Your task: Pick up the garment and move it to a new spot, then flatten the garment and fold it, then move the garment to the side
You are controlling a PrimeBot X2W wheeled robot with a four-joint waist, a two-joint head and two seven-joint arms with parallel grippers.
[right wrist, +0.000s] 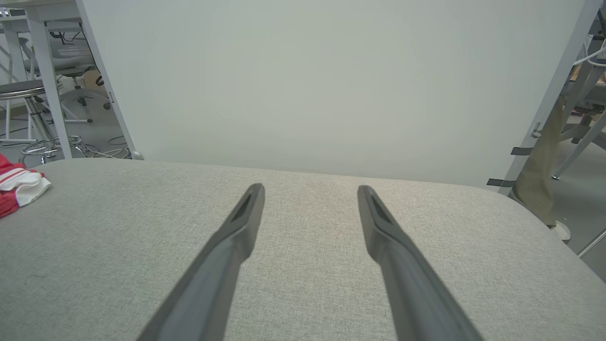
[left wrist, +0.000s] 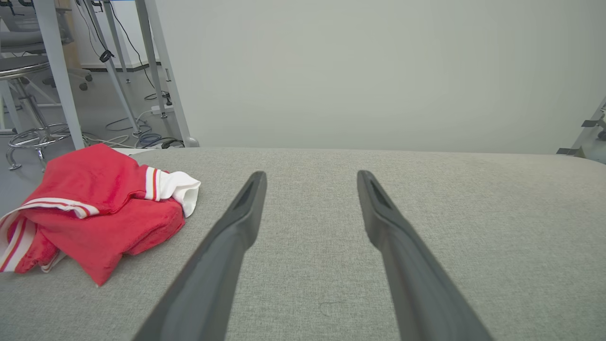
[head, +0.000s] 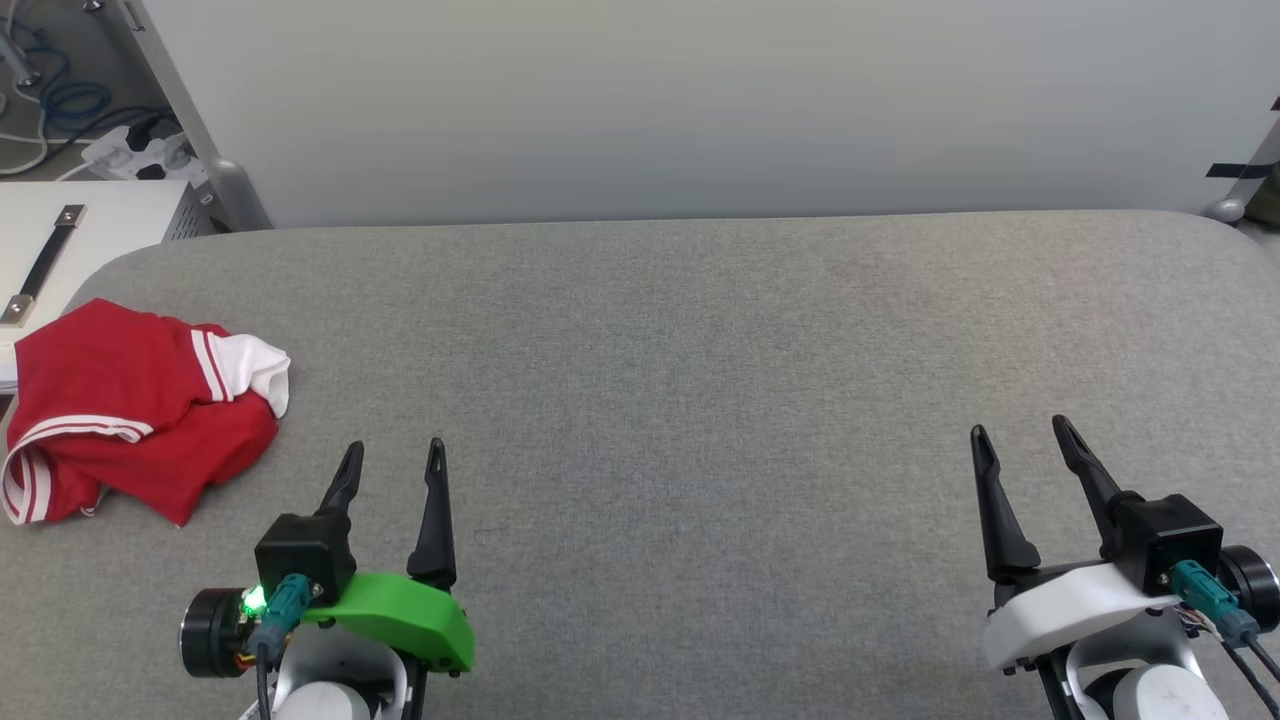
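Observation:
The garment (head: pixel 130 410) is a bright-red top with a white sleeve and striped trim, lying crumpled at the left edge of the grey padded table (head: pixel 700 350). In the left wrist view the garment (left wrist: pixel 99 203) lies to the left of the fingers, apart from them. A corner of the garment (right wrist: pixel 19 187) shows at the far left of the right wrist view. My left gripper (head: pixel 394 452) stands open just right of the garment, with nothing between its fingers. Far to the right, my right gripper (head: pixel 1020 432) is open and empty too.
A pale wall panel (head: pixel 700 100) rises behind the table's far edge. A white box with a strap (head: pixel 70 240) stands past the table's left corner, with cables and a power strip (head: pixel 130 150) behind it. Stools and table legs (left wrist: pixel 47 94) stand on the floor to the left.

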